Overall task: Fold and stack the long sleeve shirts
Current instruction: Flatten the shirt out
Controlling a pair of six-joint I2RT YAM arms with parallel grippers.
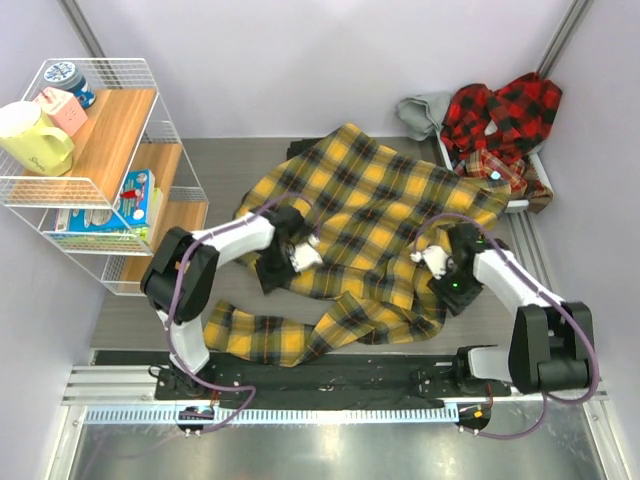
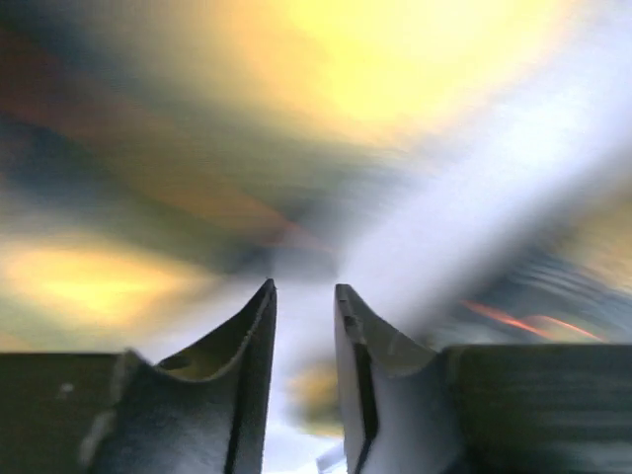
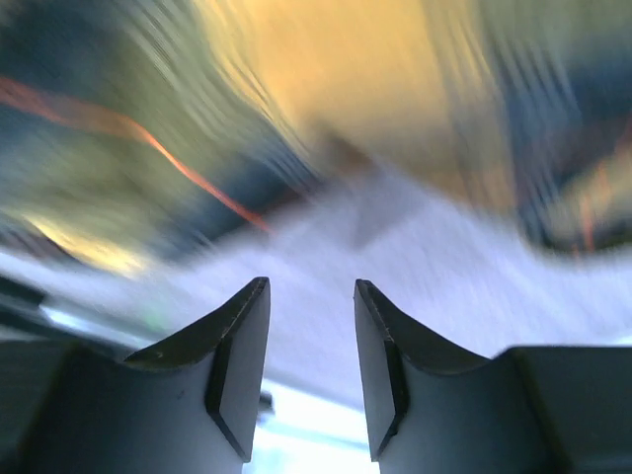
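Barely begun: leaves yellow plaid shirt [image 1: 370, 215] rumpled mid surface [image 1: 130, 320], red plaid shirts [image 1: 505, 115] heaped far-right corner; holds left fingers [image 2: 252, 375], right fingers [image 3: 242, 355] slightly apart.

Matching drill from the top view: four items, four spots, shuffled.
1 yellow plaid shirt
2 red plaid shirt
3 pale yellow mug
4 grey cloth

A top shelf of the wire rack, left side
B spread over the table centre
C heaped in the far right corner
D by the back wall, just left of the red heap

Pairs: 1-B, 2-C, 3-A, 4-D
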